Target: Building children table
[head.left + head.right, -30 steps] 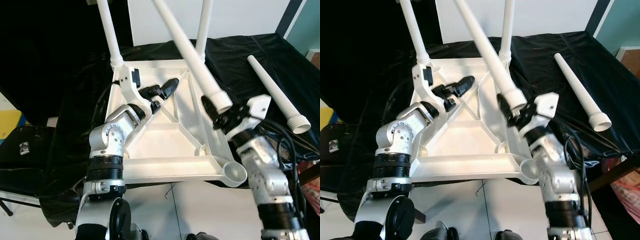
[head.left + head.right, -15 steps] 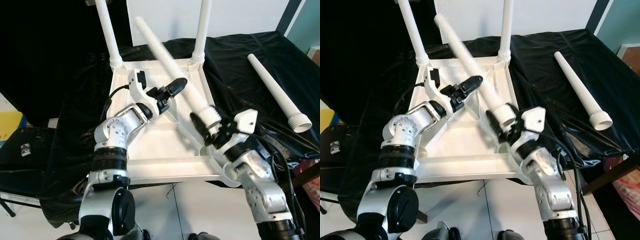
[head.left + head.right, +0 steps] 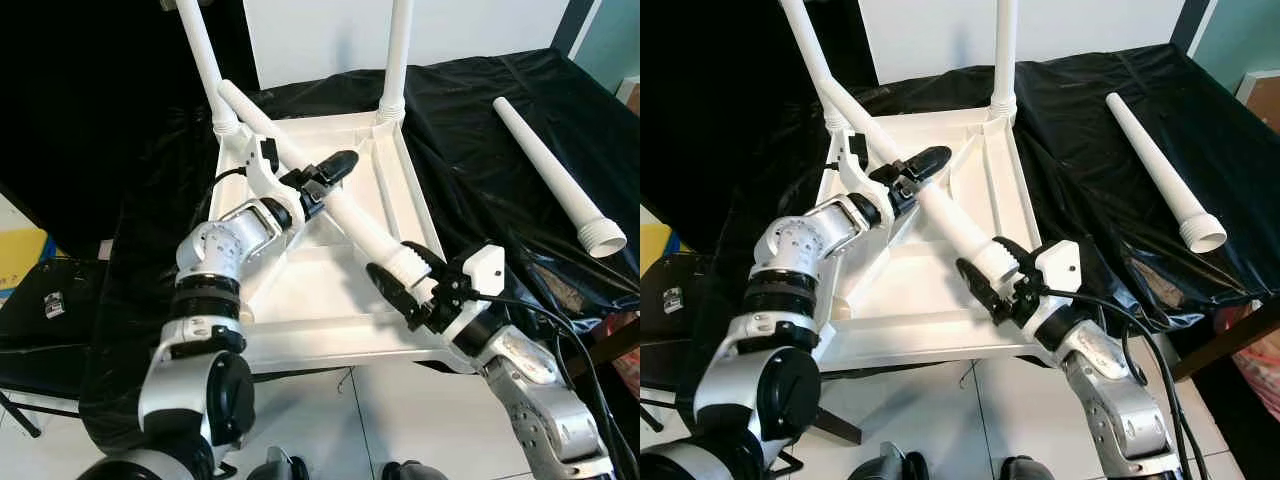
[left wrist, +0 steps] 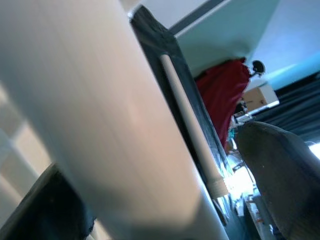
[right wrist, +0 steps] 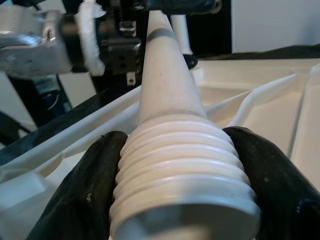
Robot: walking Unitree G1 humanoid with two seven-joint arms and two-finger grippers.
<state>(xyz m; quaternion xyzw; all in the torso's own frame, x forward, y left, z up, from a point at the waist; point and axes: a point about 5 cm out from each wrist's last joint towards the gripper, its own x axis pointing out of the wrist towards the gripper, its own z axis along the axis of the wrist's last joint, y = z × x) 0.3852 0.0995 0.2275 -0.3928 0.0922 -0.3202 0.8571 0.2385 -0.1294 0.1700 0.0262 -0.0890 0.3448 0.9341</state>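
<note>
The white children's table (image 3: 330,335) lies upside down on a black cloth. Two white legs (image 3: 205,60) (image 3: 397,50) stand screwed into its far corners. A third white leg (image 3: 340,215) slants low across the underside, its tip by the far left corner. My right gripper (image 3: 405,275) is shut on that leg's threaded end (image 5: 185,165), one black finger (image 5: 85,200) on each side. My left gripper (image 3: 320,180) straddles the leg's upper half (image 4: 90,115); a gap shows beside one finger (image 4: 280,170), so it is open.
A fourth loose leg (image 3: 555,175) lies on the black cloth at the right, threaded end toward me. Black cables trail by my right arm. At the left are a black chair (image 3: 40,300) and something yellow (image 3: 12,265). White floor lies below the table's near edge.
The held leg has dropped from a steep upward tilt to a low slant, its tip swinging to the far left. My right gripper came down and nearer; my left gripper now straddles the leg.
</note>
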